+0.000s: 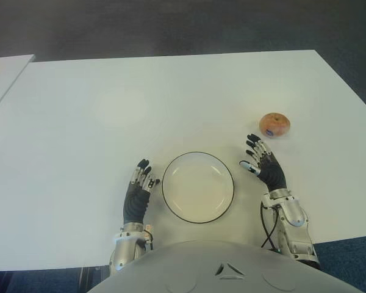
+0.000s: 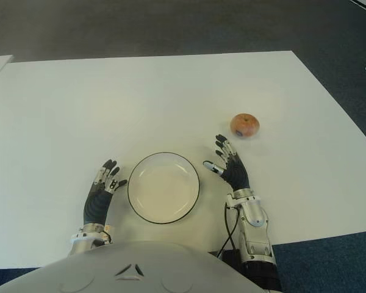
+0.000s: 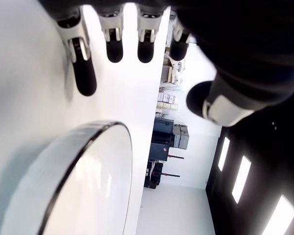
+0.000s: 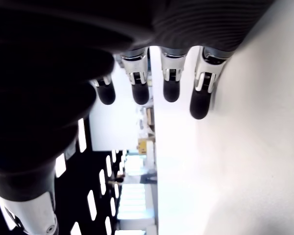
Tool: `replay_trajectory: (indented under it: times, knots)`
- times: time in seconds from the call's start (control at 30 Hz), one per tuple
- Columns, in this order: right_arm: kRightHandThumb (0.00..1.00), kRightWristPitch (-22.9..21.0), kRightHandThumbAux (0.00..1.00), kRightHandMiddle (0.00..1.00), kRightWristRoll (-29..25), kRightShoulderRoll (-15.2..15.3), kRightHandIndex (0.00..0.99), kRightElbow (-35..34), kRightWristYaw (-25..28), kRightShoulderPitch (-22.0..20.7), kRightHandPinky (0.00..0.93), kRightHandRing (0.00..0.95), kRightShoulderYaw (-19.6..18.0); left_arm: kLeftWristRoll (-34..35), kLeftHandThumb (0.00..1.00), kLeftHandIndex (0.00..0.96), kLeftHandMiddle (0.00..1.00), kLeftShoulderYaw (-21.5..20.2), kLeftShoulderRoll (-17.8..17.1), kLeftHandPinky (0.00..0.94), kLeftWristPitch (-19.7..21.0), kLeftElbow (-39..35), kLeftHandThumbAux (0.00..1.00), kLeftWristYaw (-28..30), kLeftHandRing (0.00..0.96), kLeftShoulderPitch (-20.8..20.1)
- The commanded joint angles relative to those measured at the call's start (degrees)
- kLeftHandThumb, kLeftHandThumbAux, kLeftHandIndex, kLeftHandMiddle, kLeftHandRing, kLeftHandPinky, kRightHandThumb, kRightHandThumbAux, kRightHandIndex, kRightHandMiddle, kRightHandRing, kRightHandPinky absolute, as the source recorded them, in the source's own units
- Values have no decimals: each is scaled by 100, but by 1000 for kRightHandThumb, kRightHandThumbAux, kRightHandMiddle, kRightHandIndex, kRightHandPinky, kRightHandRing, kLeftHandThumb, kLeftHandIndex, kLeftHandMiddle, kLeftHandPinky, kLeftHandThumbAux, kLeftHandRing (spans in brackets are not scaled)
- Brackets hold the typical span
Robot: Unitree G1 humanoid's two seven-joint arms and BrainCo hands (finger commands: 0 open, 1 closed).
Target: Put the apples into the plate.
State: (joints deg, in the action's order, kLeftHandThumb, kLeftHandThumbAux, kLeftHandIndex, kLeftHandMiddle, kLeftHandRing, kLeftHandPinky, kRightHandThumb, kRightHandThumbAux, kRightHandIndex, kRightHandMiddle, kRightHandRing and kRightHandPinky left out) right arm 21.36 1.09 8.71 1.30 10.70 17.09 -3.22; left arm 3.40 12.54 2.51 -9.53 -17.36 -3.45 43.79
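Table (image 1: pixel 171 91) white, broad; dark carpet (image 1: pixel 171 24) beyond.

We log two hands, lower frame: left hand (image 1: pixel 137 190) left of centre, fingers straight and empty; right hand (image 1: pixel 265 163) right of centre, fingers spread, empty.

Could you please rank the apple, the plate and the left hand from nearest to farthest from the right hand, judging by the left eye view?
From the open right hand:
1. The apple, just ahead of its fingertips, slightly to its right.
2. The plate, beside it on its left, at the table's front middle.
3. The left hand, open, beyond the plate on the far left side.
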Motion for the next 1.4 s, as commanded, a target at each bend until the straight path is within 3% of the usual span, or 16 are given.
replay_trajectory:
  times: [0.03, 0.13, 0.33, 0.47, 0.63, 0.97, 1.23, 1.4]
  knots:
    - [268, 1305, 621, 0, 1474, 626, 0, -24, -509, -545, 22, 0, 41, -126, 151, 18, 58, 200, 240, 130, 105, 189, 556, -150, 75, -56]
    - [302, 1760, 603, 0, 1960, 916, 0, 234, -762, -768, 25, 0, 1, -152, 149, 14, 57, 213, 258, 125, 130, 213, 558, -167, 75, -90]
    - [377, 2465, 517, 21, 3550, 1810, 16, 827, -1721, -1803, 21, 15, 30, -137, 163, 1, 50, 295, 261, 125, 271, 200, 564, -153, 76, -167]
    - [404, 2217, 492, 24, 4622, 2247, 24, 852, -2242, -2411, 12, 11, 272, -86, 175, 0, 35, 329, 274, 105, 404, 159, 562, -149, 60, -214]
    - [410, 1804, 464, 18, 5461, 2661, 30, 702, -2264, -3087, 2, 1, 570, -103, 183, 0, 19, 334, 320, 90, 519, 164, 560, -215, 45, -287]
    - [382, 1454, 449, 6, 5872, 3147, 10, 932, -2185, -3845, 0, 0, 1069, -58, 183, 0, 21, 346, 295, 109, 699, 204, 565, -293, 49, -452]
    - [326, 1698, 402, 1, 5818, 3323, 0, 2742, -2551, -4961, 0, 0, 1662, -12, 177, 0, 23, 368, 269, 110, 762, 171, 564, -304, 49, -511]
    - [302, 1966, 324, 0, 5404, 3319, 1, 3962, -2351, -5589, 0, 0, 1865, -10, 164, 0, 31, 365, 235, 107, 792, 166, 550, -289, 59, -546]
